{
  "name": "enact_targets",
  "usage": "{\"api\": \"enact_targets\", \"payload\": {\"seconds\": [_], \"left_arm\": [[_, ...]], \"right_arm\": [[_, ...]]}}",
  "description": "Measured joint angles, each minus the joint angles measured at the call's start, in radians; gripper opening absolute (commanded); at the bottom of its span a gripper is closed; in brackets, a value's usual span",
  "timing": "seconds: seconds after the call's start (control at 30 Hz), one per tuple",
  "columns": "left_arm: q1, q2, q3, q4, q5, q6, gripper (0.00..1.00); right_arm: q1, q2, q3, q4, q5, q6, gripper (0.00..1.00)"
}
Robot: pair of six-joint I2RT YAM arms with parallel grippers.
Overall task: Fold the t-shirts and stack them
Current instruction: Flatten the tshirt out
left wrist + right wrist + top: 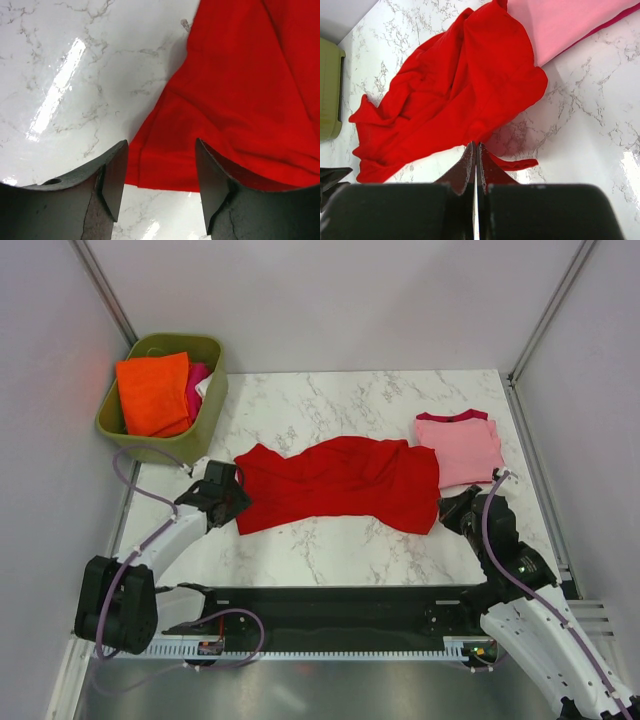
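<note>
- Now, at the left gripper [225, 495] [161, 145]: spread wide, gripping nothing.
- Between its fingers [112, 175], one corner of the red shirt [340, 480] [240, 90] [465, 85], hem edge running across the gap.
- Ahead and to the right of those tips, more of the same cloth, creased in long folds.
- Ahead and to the left of them, bare marble table [320, 405] [75, 75] with a streak of glare.
- Cannot tell whether these fingers touch cloth or table.
- At the right gripper [455, 508] [475, 147]: pressed tight together, pinching an edge of the red shirt at the very tips.
- Just right of the closed tips, a small red flap hanging above the table.
- Ahead and to the left of this gripper, the bulk of the red shirt, rumpled, stretching across toward the left gripper.
- Ahead and to the right, the pink shirt [460, 447] [560, 25], folded flat, dark pink trim along one edge, touching the red shirt at its nearer corner.
- Well off to the left of the right gripper, and well beyond the left gripper, the tub [212, 410] [329, 90], at the table's far corner.
- Inside the tub, orange cloth [153, 393] and a bit of pink fabric beside it.
</note>
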Motion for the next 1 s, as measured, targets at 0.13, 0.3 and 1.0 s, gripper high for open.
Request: {"api": "enact_targets", "payload": {"seconds": [0.13,0.3,1.0], "left_arm": [[0.01,0.081,0.023,0.018,-0.006,-0.009,0.55],[0.01,0.155,0.071,0.056,0.01,-0.003,0.57],[-0.209,0.333,0.274,-0.001,-0.063,0.02,0.59]], "right_arm": [[0.0,0.0,0.0,0.0,0.0,-0.008,0.0],[0.0,0.0,0.0,0.001,0.002,-0.022,0.0],[0.0,-0.001,-0.033,0.022,0.004,-0.028,0.0]]}}
